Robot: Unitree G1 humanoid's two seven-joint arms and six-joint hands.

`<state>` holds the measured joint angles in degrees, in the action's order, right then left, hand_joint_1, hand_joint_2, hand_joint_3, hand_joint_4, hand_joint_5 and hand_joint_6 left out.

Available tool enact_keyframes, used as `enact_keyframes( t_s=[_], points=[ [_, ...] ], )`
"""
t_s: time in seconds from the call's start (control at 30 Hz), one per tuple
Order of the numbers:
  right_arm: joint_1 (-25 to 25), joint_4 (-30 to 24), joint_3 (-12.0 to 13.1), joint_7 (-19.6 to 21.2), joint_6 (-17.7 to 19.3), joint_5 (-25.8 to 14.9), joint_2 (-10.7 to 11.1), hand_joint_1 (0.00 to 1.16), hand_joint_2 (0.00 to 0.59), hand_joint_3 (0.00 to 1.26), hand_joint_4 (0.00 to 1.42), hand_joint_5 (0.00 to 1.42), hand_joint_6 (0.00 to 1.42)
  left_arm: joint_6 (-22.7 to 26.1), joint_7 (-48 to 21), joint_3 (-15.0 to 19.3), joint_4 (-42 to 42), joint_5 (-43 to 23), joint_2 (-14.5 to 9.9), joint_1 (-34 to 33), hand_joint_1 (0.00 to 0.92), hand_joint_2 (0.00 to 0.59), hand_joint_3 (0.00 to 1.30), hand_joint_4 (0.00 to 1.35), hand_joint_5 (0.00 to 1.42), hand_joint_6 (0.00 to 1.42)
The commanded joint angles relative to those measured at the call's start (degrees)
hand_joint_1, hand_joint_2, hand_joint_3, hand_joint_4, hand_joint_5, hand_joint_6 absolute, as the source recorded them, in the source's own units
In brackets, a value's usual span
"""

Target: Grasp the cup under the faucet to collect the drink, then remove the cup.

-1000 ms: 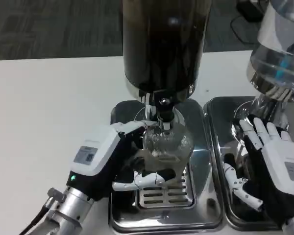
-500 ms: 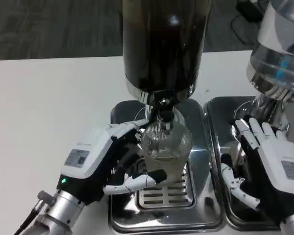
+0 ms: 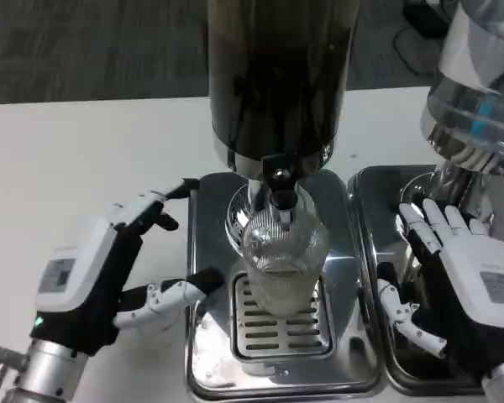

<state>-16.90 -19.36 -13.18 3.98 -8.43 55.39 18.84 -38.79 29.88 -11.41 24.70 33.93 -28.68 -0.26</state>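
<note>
Bright overhead light, steel glare, soft blur

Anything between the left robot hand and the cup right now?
Nothing in the head view: the left robot hand is open beside the cup, with only bare tray surface showing in the gap.

No legible text, brand, number or sign anywhere. Small grey sticker on the white back of the left hand (image 3: 76, 277), with dark marks too blurred to read. Similar pale sticker on the white back of the right hand (image 3: 479, 290), print likewise unreadable. No label or marking discernible on the dark dispenser (image 3: 277, 75), the ribbed cup (image 3: 283, 252) beneath its faucet, or the steel drip tray (image 3: 210, 369).
</note>
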Motion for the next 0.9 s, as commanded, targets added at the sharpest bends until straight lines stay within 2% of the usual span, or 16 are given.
enact_keyframes(
  t_s=[0.03, 0.3, 0.43, 0.53, 0.77, 0.9],
  points=[
    [0.6, 1.1, 1.3, 0.0, 1.6, -1.5, 1.7, 0.26, 0.479, 0.08, 0.0, 0.0, 0.0, 1.6, -2.3, 2.4, -4.8, -1.0, 0.1, 3.0, 0.0, 0.011, 0.26, 0.25, 0.47, 0.29],
    [0.5, 1.5, 2.4, -0.2, 2.8, -2.8, 3.7, 0.26, 0.479, 0.08, 0.0, 0.0, 0.0, 3.0, -5.7, 6.8, -13.2, -4.3, 1.8, 7.1, 0.0, 0.015, 0.16, 0.08, 0.3, 0.14],
    [1.0, 1.2, 2.5, -0.7, 3.1, -2.5, 5.0, 0.26, 0.492, 0.07, 0.0, 0.0, 0.0, 2.0, -8.9, 8.7, -16.7, -7.5, 2.0, 7.4, 0.0, 0.051, 0.05, 0.0, 0.15, 0.01],
    [1.2, 1.3, 2.5, -0.8, 3.0, -2.5, 5.3, 0.26, 0.493, 0.07, 0.0, 0.0, 0.0, 0.0, -13.5, 9.2, -17.5, -13.0, 1.5, 6.6, 0.0, 0.094, 0.0, 0.0, 0.04, 0.0],
    [1.4, 2.0, 2.3, -1.1, 3.3, -2.6, 5.5, 0.27, 0.494, 0.06, 0.0, 0.0, 0.0, -4.1, -19.5, 12.0, -20.7, -20.3, 2.1, 5.7, 0.0, 0.12, 0.0, 0.0, 0.03, 0.0],
    [2.0, 2.6, 2.3, -1.0, 3.5, -2.4, 5.8, 0.27, 0.494, 0.05, 0.0, 0.0, 0.0, -3.9, -25.6, 13.0, -25.7, -27.3, 1.1, 5.9, 0.0, 0.127, 0.0, 0.0, 0.04, 0.0]
  ],
)
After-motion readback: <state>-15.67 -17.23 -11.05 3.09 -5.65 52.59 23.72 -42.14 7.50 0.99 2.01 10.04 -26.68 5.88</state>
